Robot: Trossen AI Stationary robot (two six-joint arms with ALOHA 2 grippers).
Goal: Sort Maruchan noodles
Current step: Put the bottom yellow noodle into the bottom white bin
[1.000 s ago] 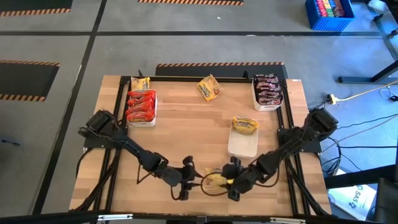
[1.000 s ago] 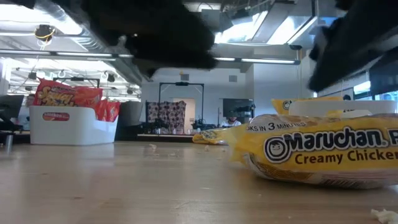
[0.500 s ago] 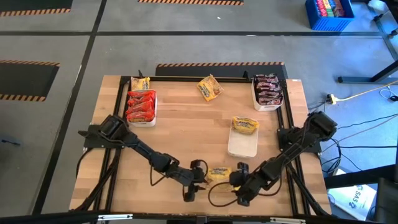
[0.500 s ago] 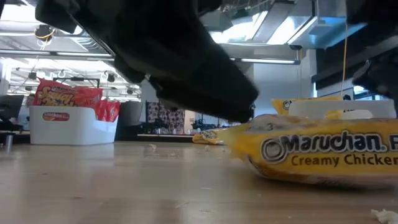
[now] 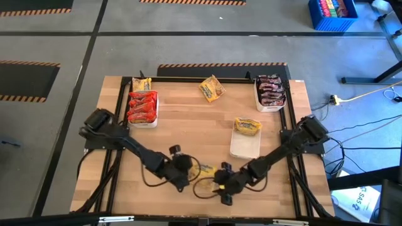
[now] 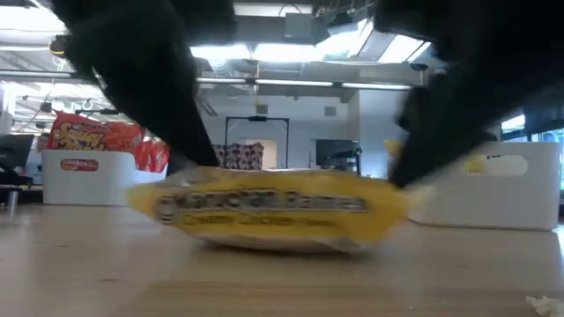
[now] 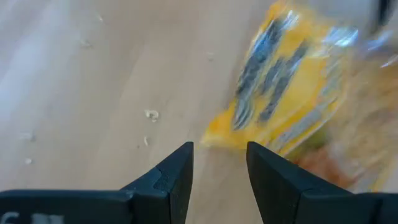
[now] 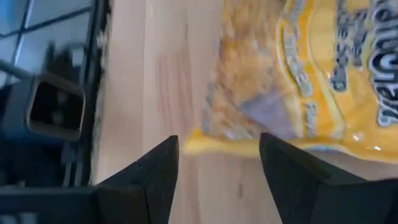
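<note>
One yellow Maruchan noodle packet [image 5: 206, 169] lies flat on the wood near the table's front edge, also seen in the low view [image 6: 273, 207]. My left gripper [image 5: 183, 169] stands open at its left end, one packet corner just ahead of the finger gap [image 7: 219, 163]. My right gripper [image 5: 223, 183] stands open at its right end, the packet's edge between its fingertips [image 8: 217, 163]. Red packets fill the white tray [image 5: 142, 107] at the far left, and dark packets fill the tray [image 5: 271, 91] at the far right. My left gripper slants down from the table's left toward the packet's corner [image 7: 211, 140]. I cannot tell whether a finger touches it. My right gripper slants down from the right, its fingers either side of the packet's end edge [image 8: 214, 146]. The packet lies flat on the table; I cannot tell whether a finger touches it.
A white tray [image 5: 245, 147] right of centre holds one yellow packet [image 5: 247, 125]. Another yellow packet [image 5: 212, 88] lies loose near the far edge, and one more [image 5: 141, 83] lies behind the red tray. Black rails frame the tabletop.
The yellow packet has slid along the table toward the left and a little toward the far edge. My right gripper has followed it leftward and sunk. My left gripper has tipped further downward and drawn back toward the left and far side.
</note>
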